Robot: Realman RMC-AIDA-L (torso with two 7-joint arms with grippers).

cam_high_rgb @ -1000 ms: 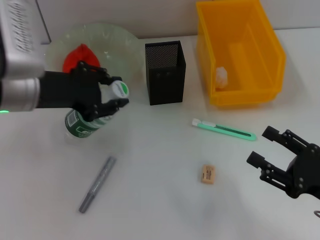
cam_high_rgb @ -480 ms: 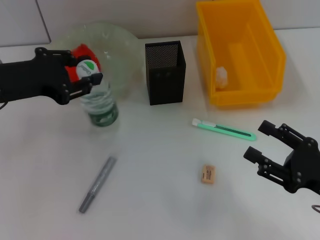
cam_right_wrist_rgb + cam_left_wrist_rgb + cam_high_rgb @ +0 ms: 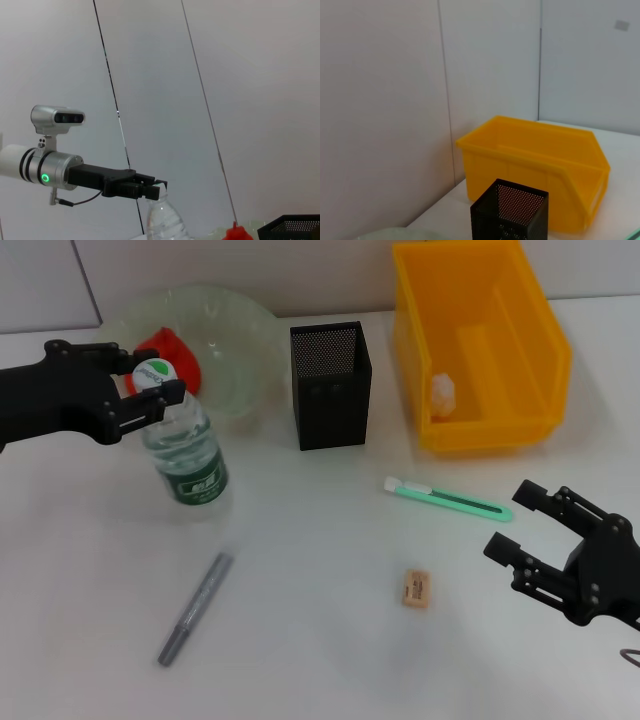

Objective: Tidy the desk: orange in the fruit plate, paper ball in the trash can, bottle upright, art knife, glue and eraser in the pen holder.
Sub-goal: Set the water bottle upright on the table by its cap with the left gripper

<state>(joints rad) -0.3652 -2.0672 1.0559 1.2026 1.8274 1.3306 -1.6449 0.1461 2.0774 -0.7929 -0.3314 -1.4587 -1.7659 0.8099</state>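
Left gripper [image 3: 150,392] is clamped on the cap of the bottle [image 3: 187,462], which stands upright at nine o'clock from the pen holder [image 3: 331,385]. Letting go off-centre could tip it toward the fruit plate [image 3: 235,335]. Right gripper [image 3: 540,528] hovers spread apart near the art knife [image 3: 448,500].

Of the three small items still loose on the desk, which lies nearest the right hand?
The mint-green art knife, just ahead of the right hand; eraser and glue lie farther off.
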